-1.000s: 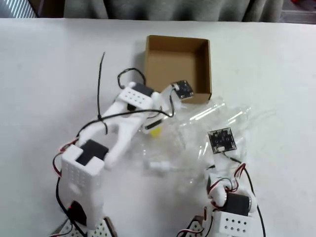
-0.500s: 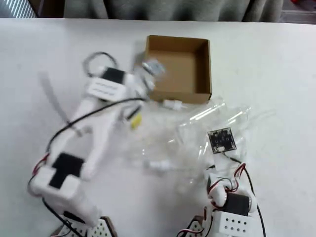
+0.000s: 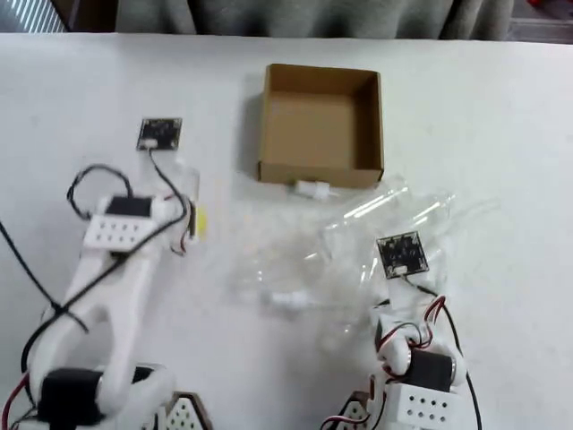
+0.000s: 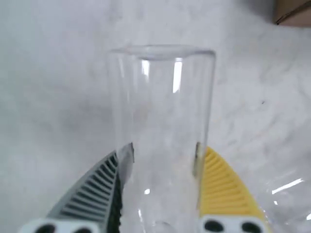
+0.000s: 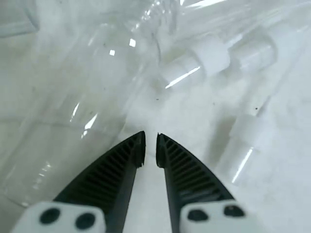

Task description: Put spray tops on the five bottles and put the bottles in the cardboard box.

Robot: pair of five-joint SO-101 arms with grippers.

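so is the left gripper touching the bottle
Touching. The left wrist view shows the bottle clamped in the left gripper, its grey and yellow fingers pressed against the bottle's two sides with no gap.

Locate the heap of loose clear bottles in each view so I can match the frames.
high view: the heap lies on the table just in front of the cardboard box, toward the arms.
left wrist view: an edge of it sits beside the yellow finger of the left tool, which grips another bottle.
right wrist view: straight ahead of the right tool, white spray tops among it.
Shared landmark: the white table.
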